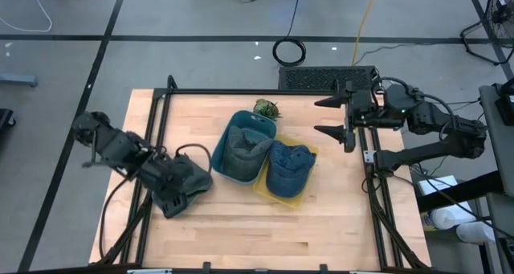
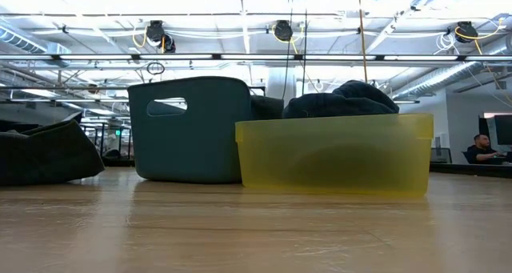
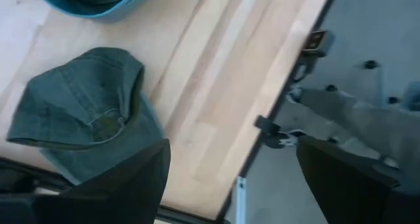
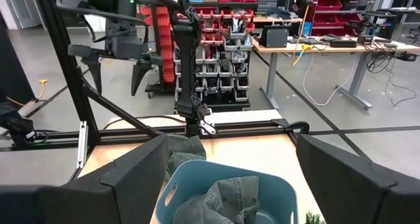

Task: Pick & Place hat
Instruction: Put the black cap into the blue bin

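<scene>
A dark green hat [image 3: 79,119] lies flat on the wooden table [image 1: 241,234], left of the bins, and also shows in the high view [image 1: 195,176] and at the left of the low view [image 2: 48,151]. My left gripper [image 1: 173,200] hangs open above the table just beside this hat. It points steeply down, and in the left wrist view [image 3: 233,184] the hat lies ahead of one finger. My right gripper [image 1: 317,117] waits open at the table's right side. It is held level and high, pointing toward the bins [image 4: 230,184].
A teal bin [image 1: 243,149] holds a grey-green hat [image 4: 223,198]. Against it stands a yellow bin [image 2: 336,157] with a blue hat [image 1: 287,168]. A small green object [image 1: 267,108] sits behind the teal bin. Black frame rails [image 1: 161,105] border the table. A person [image 2: 482,149] sits far off.
</scene>
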